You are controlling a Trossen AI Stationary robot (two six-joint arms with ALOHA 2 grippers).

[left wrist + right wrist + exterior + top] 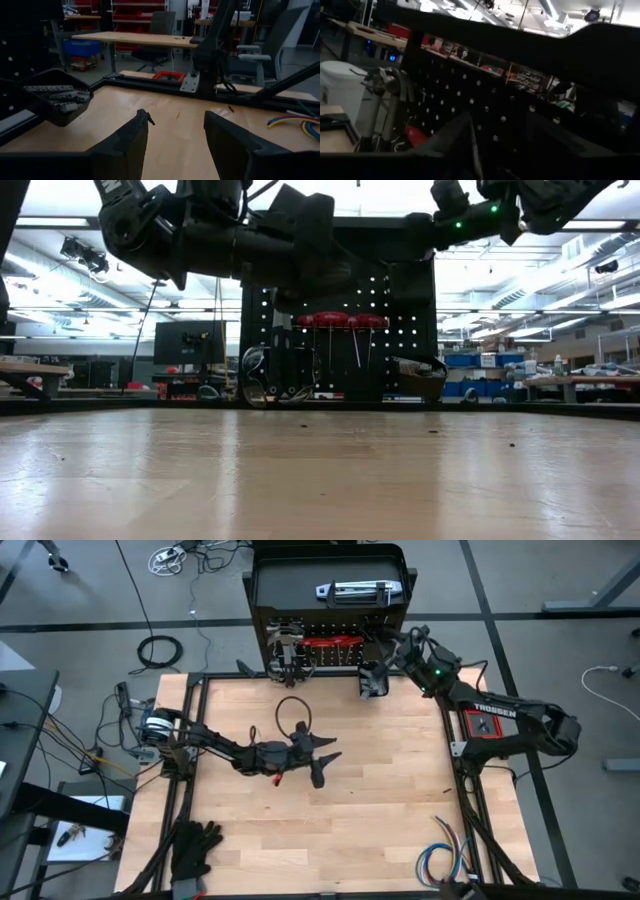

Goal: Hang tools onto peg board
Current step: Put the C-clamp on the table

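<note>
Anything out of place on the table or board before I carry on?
Nothing looks spilled or damaged. Red-handled tools hang in a row on the peg board; black gloves and a coloured wire bundle lie at the table's near corners.

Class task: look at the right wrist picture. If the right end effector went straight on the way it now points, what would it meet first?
Most likely the peg board: the open right end effector faces its perforated face, with nothing visible between them. Depth is unclear.
</note>
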